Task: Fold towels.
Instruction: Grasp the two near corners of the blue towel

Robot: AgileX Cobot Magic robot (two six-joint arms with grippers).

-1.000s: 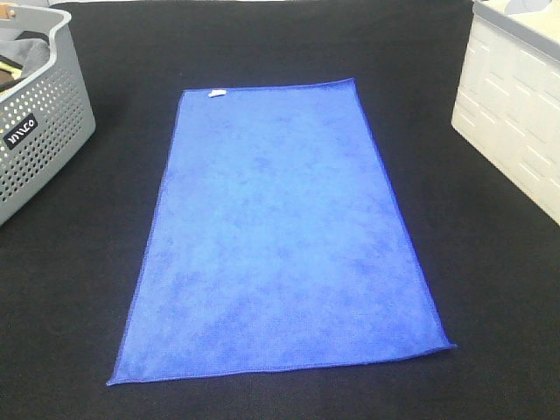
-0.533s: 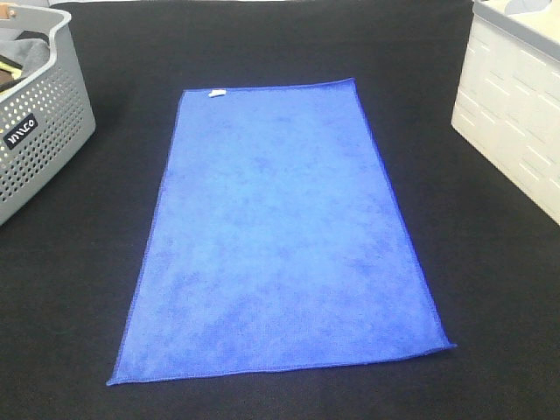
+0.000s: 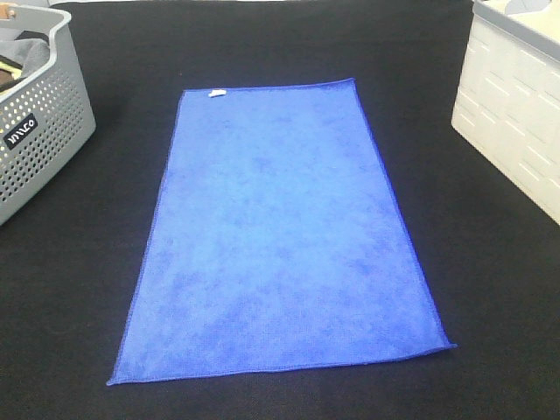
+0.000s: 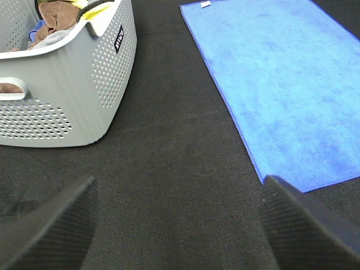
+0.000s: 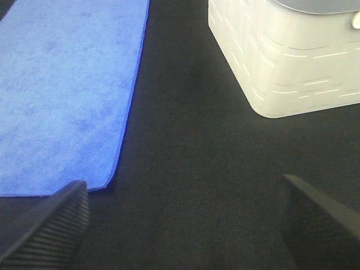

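Currently the left gripper (image 4: 177, 225) and the right gripper (image 5: 185, 219) both stand open, the flat blue towel (image 3: 280, 236) lying between them

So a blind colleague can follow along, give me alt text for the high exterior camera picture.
A blue towel lies flat and unfolded on a black table. A grey perforated basket stands at left, a white bin at right.

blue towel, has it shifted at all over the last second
No. The blue towel lies flat where it was: its white tag sits at the same spot relative to the grey basket, and its right edge is as far from the white bin.
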